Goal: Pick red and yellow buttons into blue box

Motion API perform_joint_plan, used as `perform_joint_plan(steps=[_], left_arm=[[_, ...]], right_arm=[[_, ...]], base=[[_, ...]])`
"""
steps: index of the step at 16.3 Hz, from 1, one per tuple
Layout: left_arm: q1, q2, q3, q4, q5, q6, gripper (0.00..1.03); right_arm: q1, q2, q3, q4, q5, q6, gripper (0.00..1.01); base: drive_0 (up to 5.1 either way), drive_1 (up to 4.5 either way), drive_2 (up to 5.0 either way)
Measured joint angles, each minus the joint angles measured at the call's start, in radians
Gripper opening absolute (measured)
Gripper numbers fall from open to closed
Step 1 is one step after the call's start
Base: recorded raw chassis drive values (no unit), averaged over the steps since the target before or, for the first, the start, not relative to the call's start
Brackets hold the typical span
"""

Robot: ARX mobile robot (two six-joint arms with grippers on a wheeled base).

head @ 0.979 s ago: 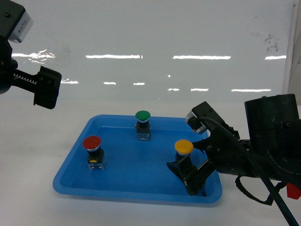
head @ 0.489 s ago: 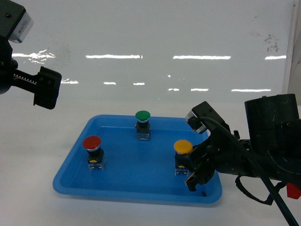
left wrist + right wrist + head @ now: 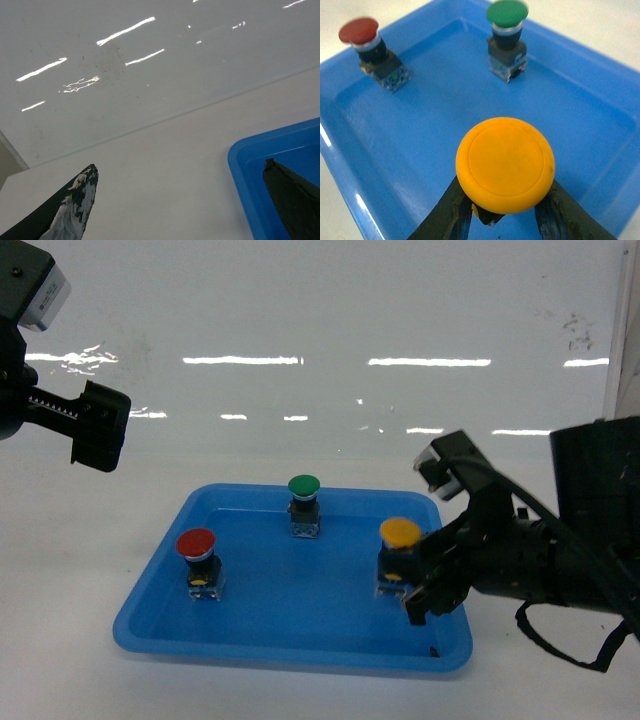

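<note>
The yellow button [image 3: 505, 162] fills the right wrist view, and my right gripper [image 3: 504, 202] is shut on its dark base, one finger on each side under the cap. In the head view the yellow button [image 3: 400, 532] and right gripper [image 3: 408, 588] are over the right side of the shallow blue tray [image 3: 290, 650]. The red button [image 3: 196, 543] stands upright at the tray's left, also seen as the red button [image 3: 359, 30]. My left gripper [image 3: 100, 425] hangs open and empty, high at the left, also seen as the left gripper [image 3: 180, 167]. The blue box is out of view.
A green-capped button [image 3: 303, 485] stands at the tray's back middle, also seen as the green button [image 3: 507, 12]. The tray lies on a white table in front of a glossy white wall. The tray corner [image 3: 240, 155] shows beside the left gripper's right finger.
My right gripper's fingers have shut on the yellow button's base. The button has since shifted slightly up and to the right. The left arm has not moved.
</note>
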Motion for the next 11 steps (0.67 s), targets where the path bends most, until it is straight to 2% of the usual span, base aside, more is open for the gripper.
perform_joint_plan(steps=[4,5,6,7,11], left_arm=[[0.0,0.0,0.0,0.0,0.0,0.0,0.98],[0.0,0.0,0.0,0.0,0.0,0.0,0.98],[0.0,0.0,0.0,0.0,0.0,0.0,0.98],[0.0,0.0,0.0,0.0,0.0,0.0,0.98],[0.0,0.0,0.0,0.0,0.0,0.0,0.98]], right_arm=[[-0.027,-0.143,-0.081,0.01,0.0,0.066,0.28],[-0.065,-0.275,-0.177,-0.004,0.015,0.095,0.28],[-0.097,-0.352,-0.219,0.009,0.015,0.101,0.28],[-0.102,-0.336,-0.222,-0.019,0.016,0.079,0.28],[-0.102,-0.324,-0.22,-0.019,0.016,0.066,0.28]], base=[[0.0,0.0,0.0],[0.0,0.0,0.0],[0.0,0.0,0.0],[0.0,0.0,0.0],[0.0,0.0,0.0]])
